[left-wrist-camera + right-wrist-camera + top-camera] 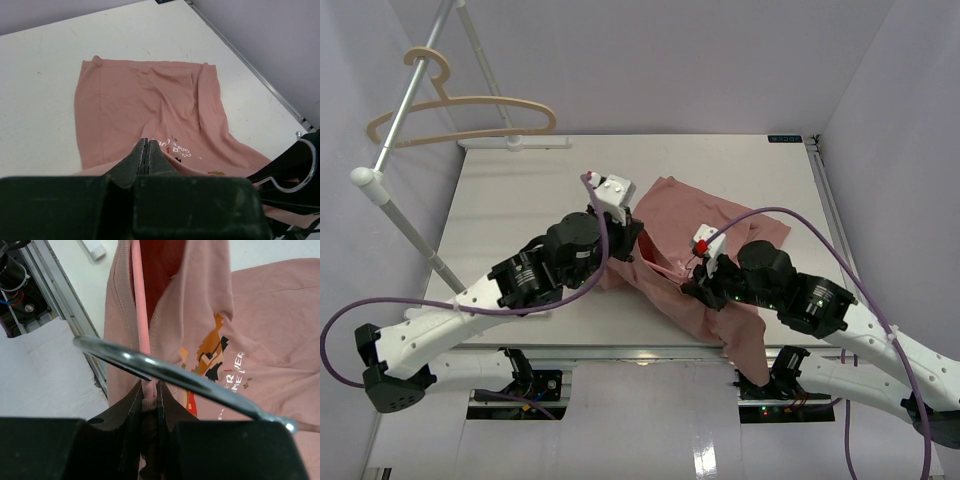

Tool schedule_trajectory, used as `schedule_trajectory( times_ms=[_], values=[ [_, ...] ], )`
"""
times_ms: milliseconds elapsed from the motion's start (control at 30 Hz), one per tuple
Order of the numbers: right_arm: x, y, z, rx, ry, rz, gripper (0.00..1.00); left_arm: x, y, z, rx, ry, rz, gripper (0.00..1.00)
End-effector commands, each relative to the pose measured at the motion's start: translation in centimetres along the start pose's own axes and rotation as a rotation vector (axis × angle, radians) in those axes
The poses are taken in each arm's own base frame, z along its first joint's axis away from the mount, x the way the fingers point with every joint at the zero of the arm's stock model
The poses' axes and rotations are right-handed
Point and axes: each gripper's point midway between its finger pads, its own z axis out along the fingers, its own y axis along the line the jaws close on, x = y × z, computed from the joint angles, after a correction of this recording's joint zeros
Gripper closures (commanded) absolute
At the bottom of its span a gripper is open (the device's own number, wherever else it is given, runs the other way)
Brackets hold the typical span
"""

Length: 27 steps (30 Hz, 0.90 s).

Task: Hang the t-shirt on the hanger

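Between R jaws, clamped tight, sat hanger point(141, 340) bar w/ shirt point(260, 315) round it; L jaws were together, shirt just ahead on desk point(40, 100).

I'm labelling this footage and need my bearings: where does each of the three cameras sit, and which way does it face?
Top external: above and behind the arms, looking down at the table and t-shirt; both arms show.
Left wrist: on the left arm, looking out over its shut left pincer at the spread t-shirt.
Right wrist: on the right arm, looking along the right pincer, shut on the pink hanger running into the t-shirt.
Shared: both wrist views catch the hanger's metal hook.
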Motion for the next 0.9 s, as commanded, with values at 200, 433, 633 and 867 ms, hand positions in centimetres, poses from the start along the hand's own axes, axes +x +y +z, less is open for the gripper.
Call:
schedule_trajectory(
  times_ms=[200, 433, 633, 867],
  values=[
    [-5.1, 0.1, -2.1, 0.006, -0.18, -0.012, 0.92, -2.9, -0.3, -2.1, 0.026, 0.092, 0.077, 0.4],
    [-7.6, -1.5, -3.9, 0.11, -0.251, 0.021, 0.92, -5.0, 2.2, -7.6, 0.022, -0.031, -0.044, 0.4],
    [-11.0, -2.8, -5.9, 0.193, -0.333, 0.047, 0.92, -3.1, 3.9, -9.2, 0.004, -0.081, -0.126, 0.46],
    [-13.2, -2.7, -6.2, 0.188, -0.387, 0.056, 0.92, -1.0, 0.2, -7.5, 0.211, -0.16, -0.202, 0.4]
  ],
)
